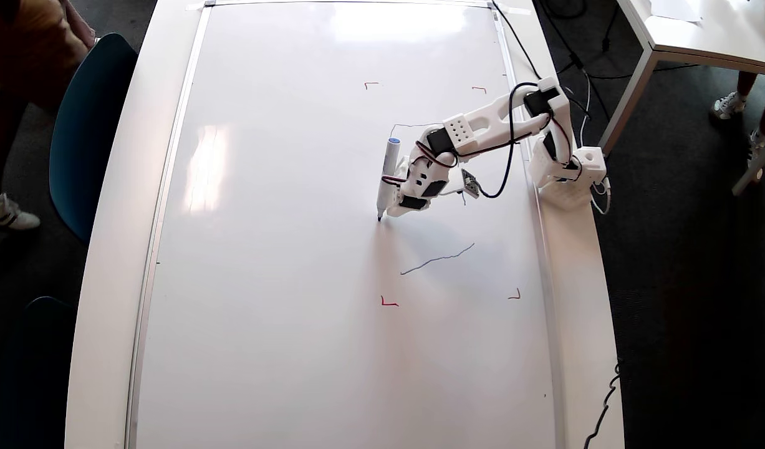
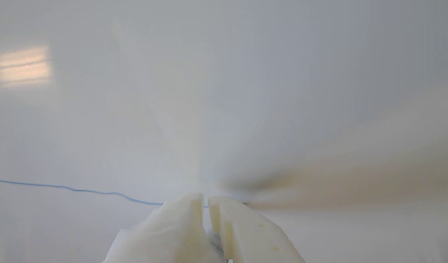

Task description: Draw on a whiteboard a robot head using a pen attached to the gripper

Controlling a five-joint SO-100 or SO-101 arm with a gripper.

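The whiteboard (image 1: pixel 282 249) fills the table in the overhead view. The white gripper (image 1: pixel 393 212) hovers over its middle right, fingers together, with nothing seen between them. The pen (image 1: pixel 387 178) is fixed along the gripper's left side, blue cap up, and its dark tip appears to touch the board. Of the robot head only thin strokes show: a top line (image 1: pixel 413 125) by the arm and a slanted wobbly line (image 1: pixel 438 257) below. In the wrist view the two white fingertips (image 2: pixel 189 212) nearly meet over the whiteboard (image 2: pixel 224 91), and a blue line (image 2: pixel 81 190) runs in from the left behind them.
Red corner marks (image 1: pixel 388 302) frame the drawing area. The arm's base (image 1: pixel 569 174) sits at the board's right edge with black cables trailing off. A blue chair (image 1: pixel 89 125) stands at the left and another white table (image 1: pixel 700 37) at the top right.
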